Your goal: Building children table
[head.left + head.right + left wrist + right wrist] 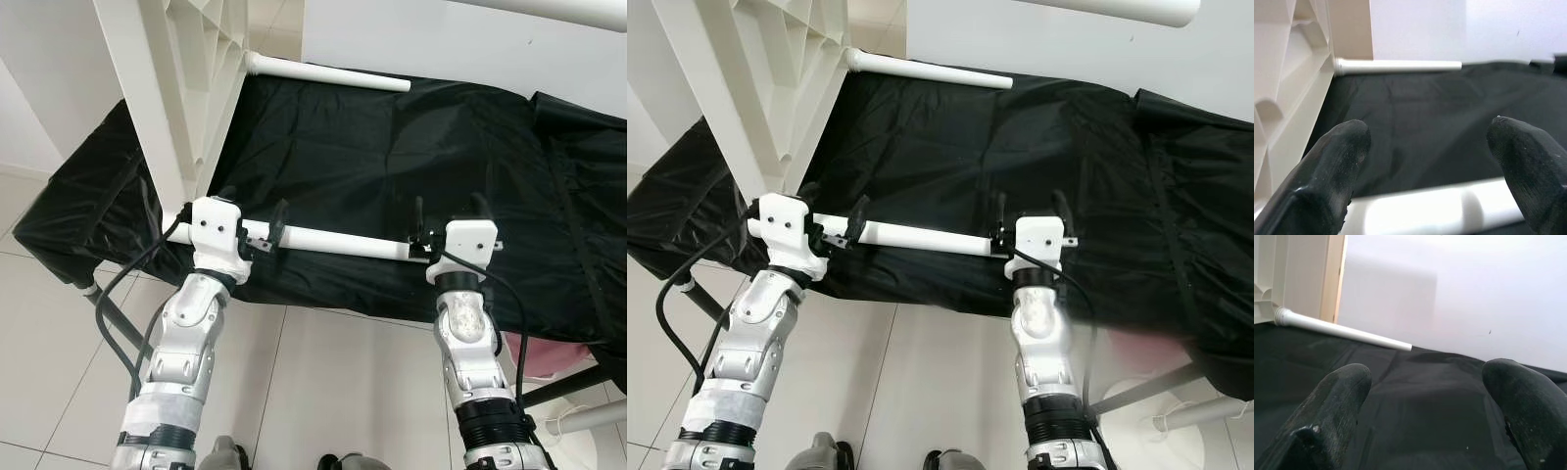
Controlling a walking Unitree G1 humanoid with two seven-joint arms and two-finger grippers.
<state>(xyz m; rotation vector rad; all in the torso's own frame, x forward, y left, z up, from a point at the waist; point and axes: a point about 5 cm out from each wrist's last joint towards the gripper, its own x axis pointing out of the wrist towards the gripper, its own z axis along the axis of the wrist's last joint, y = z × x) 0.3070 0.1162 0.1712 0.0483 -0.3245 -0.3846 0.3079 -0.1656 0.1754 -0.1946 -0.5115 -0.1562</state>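
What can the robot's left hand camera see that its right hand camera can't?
Left wrist view alone: a white leg lying close across under the left gripper, whose black fingers stand apart above it.

Right wrist view alone: the right gripper, its fingers apart too, with the cloth between them.

Both: the black cloth, the ribbed white tabletop standing on edge, the far leg plugged into its corner, and the pale wall behind.

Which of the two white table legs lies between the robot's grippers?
The near leg, at the front edge of the black cloth, between the left gripper and right gripper. The far leg lies along the wall.
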